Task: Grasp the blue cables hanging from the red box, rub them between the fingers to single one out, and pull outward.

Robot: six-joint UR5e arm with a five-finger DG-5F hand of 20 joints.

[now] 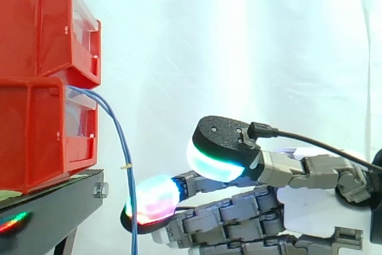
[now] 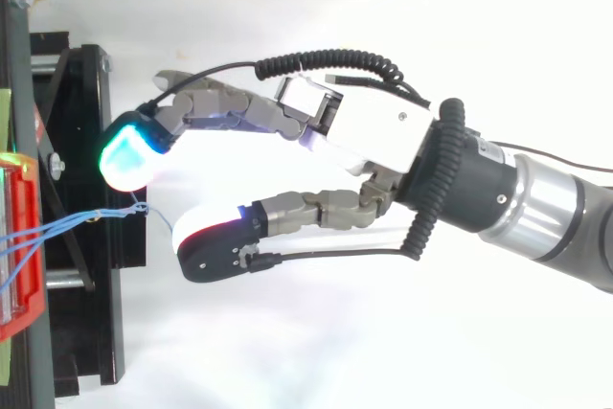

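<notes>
Nothing of the task proper is done yet, as far as I can judge. The hand (image 2: 383,131) has been brought up to the cables, but the grasp, the rubbing to single one out and the outward pull are all left.

Nearest to the side camera is the thumb pad (image 1: 218,147), black-backed with a cyan glow, raised and reaching left from the arm on the right. Just beyond it hang the blue cables (image 1: 126,168). They leave the front of the lower red bin (image 1: 36,135) at the left, arch outward to the right, then drop straight down past the edge of the black stand (image 1: 54,198).

Farther still is a finger pad (image 2: 129,155), glowing green and cyan from above. From the side the cables cross its left edge, but I cannot tell whether they touch it.

From above, the strands gather to a point that sits in the gap between this pad and the thumb pad. The hand is released, with thumb and fingers spread well apart and only slightly bent. It holds nothing.

Farthest back is the white curtain (image 1: 239,40).
</notes>
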